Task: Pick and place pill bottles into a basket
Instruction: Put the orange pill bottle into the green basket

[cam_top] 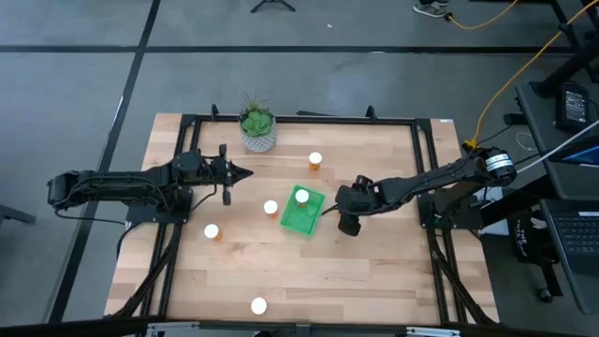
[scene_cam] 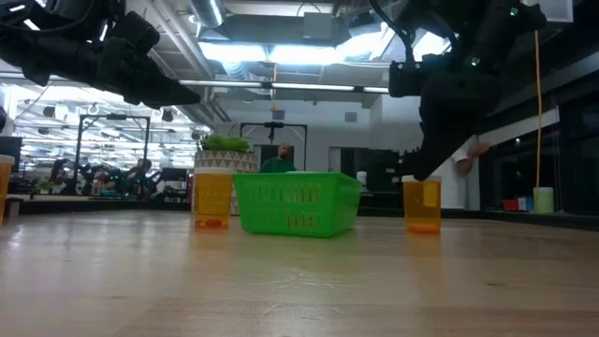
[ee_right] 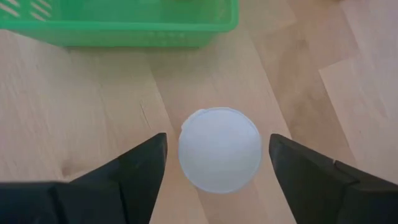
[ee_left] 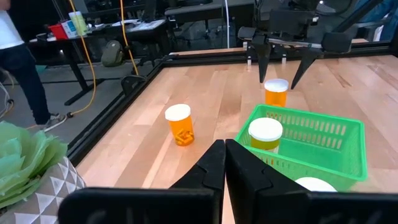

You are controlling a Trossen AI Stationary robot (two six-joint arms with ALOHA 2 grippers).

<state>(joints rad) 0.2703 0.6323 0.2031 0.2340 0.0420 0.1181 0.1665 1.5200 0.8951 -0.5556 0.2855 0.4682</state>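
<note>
- Right tool (ee_right: 217, 155), fingers spread wide, hangs over an upright pill bottle (ee_right: 219, 149) beside the basket (cam_top: 302, 214).
- Left tool (ee_left: 224, 163) closed, apparently empty.

A robotics lab: wooden test table (cam_top: 309, 271), concrete floor, equipment-laden desks (ee_left: 118, 28), trailing cables, ceiling strip lights (scene_cam: 290, 51).

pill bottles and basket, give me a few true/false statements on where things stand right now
1. One pill bottle already stands inside the basket. True.
2. The right gripper is shut on a bottle. False: its fingers are open, straddling the white cap of a bottle standing on the table beside the basket.
3. The left gripper is shut and holds nothing. True.
4. The basket is tipped on its side. False: it sits upright on the table.
5. The potted plant stands inside the basket. False: it stands apart, near the table's edge.
</note>
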